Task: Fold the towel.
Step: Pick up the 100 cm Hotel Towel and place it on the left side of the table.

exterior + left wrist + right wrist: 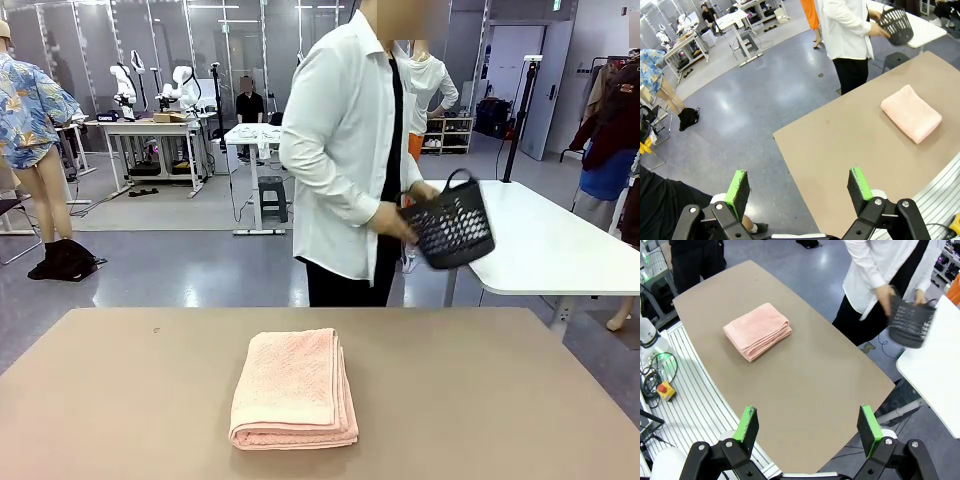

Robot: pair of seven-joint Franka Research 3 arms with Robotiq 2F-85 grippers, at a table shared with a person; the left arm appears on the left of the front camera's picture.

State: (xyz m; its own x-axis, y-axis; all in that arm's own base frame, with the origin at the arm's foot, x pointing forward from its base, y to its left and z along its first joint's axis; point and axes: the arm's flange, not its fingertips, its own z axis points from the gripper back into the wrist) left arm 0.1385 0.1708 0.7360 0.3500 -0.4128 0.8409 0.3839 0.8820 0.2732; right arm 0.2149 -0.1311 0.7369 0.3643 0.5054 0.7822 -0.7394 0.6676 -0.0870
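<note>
Left gripper [799, 192], lower frame, stands wide and empty, well apart from the towel [294, 388]. The towel lies in a folded stack at lower centre of the counter [500, 400]. The person, upper right, holds a basket [450, 225]. Right gripper [810, 427], lower frame, also gapes empty. For a neat fold, pinch corners squarely and align edges.

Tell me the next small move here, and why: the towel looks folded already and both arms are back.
Probably hold both arms where they are. The pink towel lies folded in a neat stack on the tan table, both pincers, left and right, stand open and empty off the table's edge, and the person is busy with the black basket.
</note>
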